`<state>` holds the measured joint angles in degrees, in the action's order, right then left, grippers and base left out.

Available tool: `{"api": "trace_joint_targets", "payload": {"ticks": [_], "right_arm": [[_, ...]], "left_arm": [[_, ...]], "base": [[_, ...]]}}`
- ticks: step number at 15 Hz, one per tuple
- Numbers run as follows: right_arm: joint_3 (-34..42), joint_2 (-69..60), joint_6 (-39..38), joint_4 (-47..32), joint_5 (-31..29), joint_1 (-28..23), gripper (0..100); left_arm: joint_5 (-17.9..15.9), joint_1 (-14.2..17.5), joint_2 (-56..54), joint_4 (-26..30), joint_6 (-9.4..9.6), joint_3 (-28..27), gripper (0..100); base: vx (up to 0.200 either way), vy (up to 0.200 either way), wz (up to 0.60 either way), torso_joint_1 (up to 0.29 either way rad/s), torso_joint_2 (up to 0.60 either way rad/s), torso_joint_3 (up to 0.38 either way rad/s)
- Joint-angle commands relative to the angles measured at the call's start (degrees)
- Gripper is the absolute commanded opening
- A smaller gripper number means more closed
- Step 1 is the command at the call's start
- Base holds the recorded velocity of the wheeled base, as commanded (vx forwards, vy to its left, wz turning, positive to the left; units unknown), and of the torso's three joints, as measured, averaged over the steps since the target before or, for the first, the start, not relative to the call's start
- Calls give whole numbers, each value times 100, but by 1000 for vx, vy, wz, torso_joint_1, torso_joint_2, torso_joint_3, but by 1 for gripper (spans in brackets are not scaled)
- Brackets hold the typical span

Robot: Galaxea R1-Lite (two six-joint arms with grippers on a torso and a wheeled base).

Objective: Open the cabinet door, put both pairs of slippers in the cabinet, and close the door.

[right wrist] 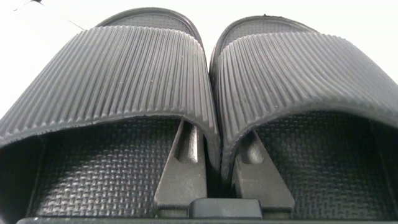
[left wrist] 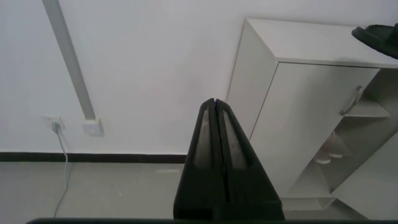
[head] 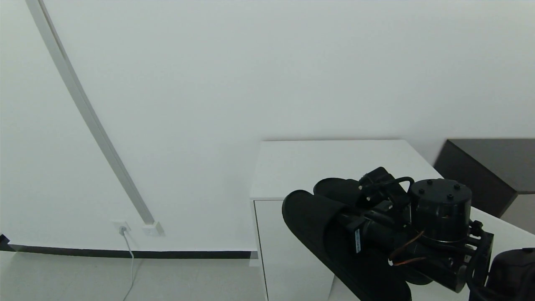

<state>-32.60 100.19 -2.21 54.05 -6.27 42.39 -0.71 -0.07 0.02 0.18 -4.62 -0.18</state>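
A pair of black ribbed slippers (right wrist: 149, 81) is held side by side, one fingertip (right wrist: 180, 180) under each strap, with my right gripper (right wrist: 214, 177) shut on their touching inner walls. In the head view the right gripper (head: 368, 209) holds the slippers (head: 313, 217) in the air at the front corner of the white cabinet (head: 334, 167). From the left wrist, the cabinet (left wrist: 298, 43) has its door (left wrist: 311, 124) open, and a pale item (left wrist: 329, 149) lies on a shelf. My left gripper (left wrist: 215, 143) is shut and empty, left of the cabinet.
A white wall with a slanted cable duct (head: 87, 113) and sockets (head: 121, 228) stands behind. A cord (head: 131, 267) hangs to the floor. A dark box (head: 489, 167) sits right of the cabinet. Open floor (head: 125, 280) lies left of the cabinet.
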Motion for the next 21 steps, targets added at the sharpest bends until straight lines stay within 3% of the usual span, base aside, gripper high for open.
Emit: {"api": "trace_joint_targets", "payload": {"ticks": [1, 16, 21], "right_arm": [[8, 26, 1, 18, 3, 6, 0], [25, 18, 1, 26, 11, 24, 0], [184, -97, 10, 70, 20, 33, 0]], "left_arm": [[0, -1, 6, -1, 5, 1, 0], [0, -1, -2, -1, 14, 1, 0], [0, -1, 6, -1, 31, 1, 0]], "base": [[0, -200, 0, -7, -7, 7], [0, -200, 0, 2, 3, 2], [0, 0, 0, 0, 0, 0]]}}
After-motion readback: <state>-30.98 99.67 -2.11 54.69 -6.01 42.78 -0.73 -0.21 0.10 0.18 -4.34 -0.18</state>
